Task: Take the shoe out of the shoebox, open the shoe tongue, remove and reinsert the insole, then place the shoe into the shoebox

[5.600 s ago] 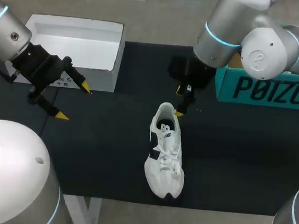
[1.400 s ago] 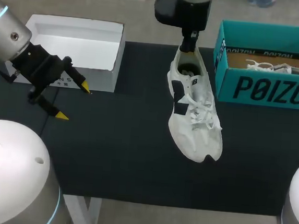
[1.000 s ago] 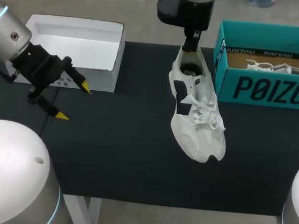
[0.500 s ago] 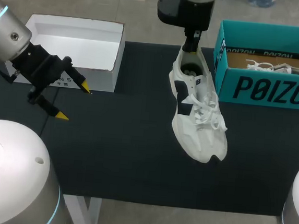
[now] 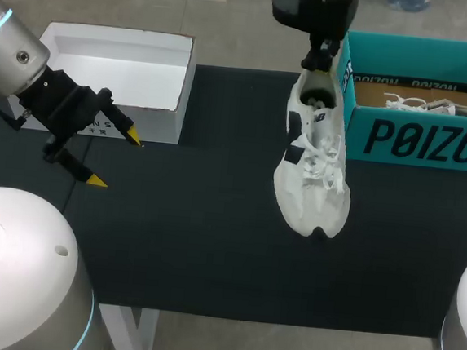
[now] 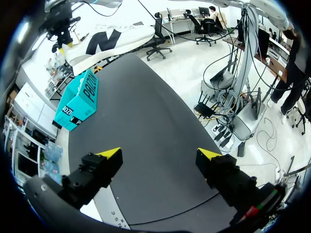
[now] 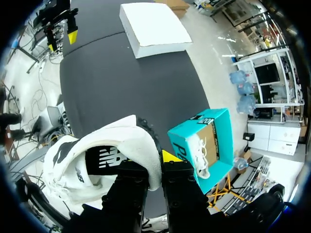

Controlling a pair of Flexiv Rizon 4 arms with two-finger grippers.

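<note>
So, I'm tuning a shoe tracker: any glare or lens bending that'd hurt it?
Head view: no glare; white shoe stands out against the black table. Left wrist view: fisheye curves the table edge; shoe small, ahead of the left gripper. Right wrist view: shoe bulges large in the right gripper.

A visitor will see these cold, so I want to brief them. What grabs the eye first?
The white shoe hangs in the air, pinched at its heel by the right gripper, just beside the teal shoebox at the table's far right. A second shoe lies inside that box. The left gripper sits open near the white box at far left.
</note>
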